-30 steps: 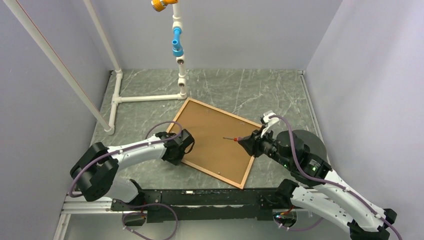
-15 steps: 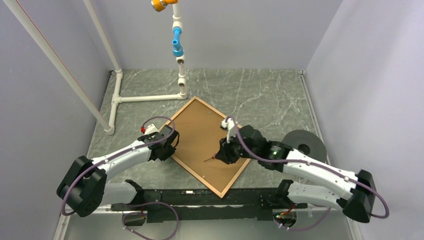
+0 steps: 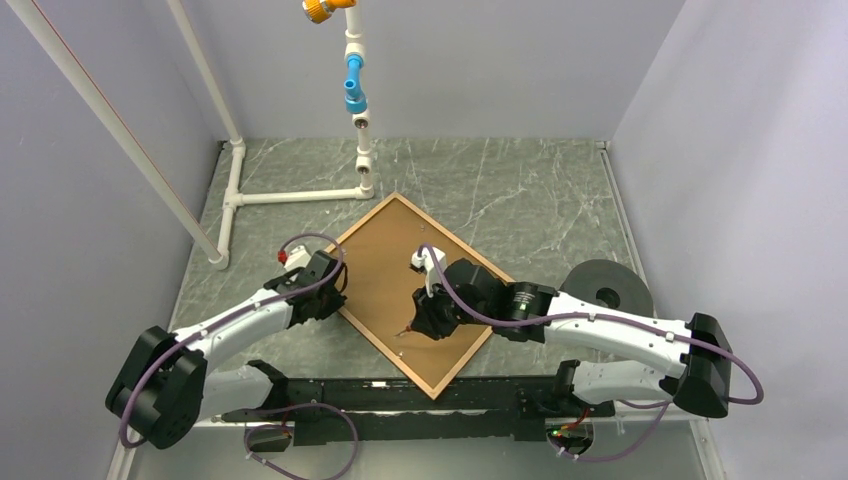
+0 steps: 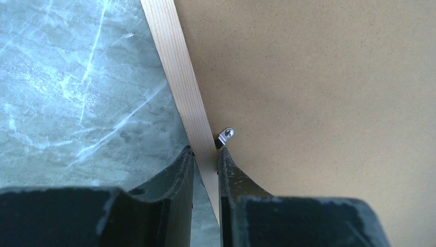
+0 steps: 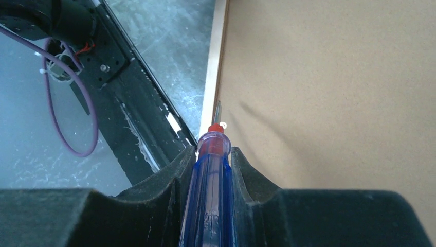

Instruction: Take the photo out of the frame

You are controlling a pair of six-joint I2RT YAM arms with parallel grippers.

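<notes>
Pinching left rail of face-down frame (image 4: 179, 67) w/ L gripper (image 4: 204, 154), jaws narrow on the wood, just beside a small metal clip (image 4: 226, 135). Clamping screwdriver (image 5: 210, 200) in R gripper (image 5: 213, 154), shaft pointing across board (image 5: 334, 92) toward near-left rail, tip about at board's edge. Photo not visible (presumably under board, facing table), so probably next: loosening clips at that rail, R arm being nearer.
</notes>
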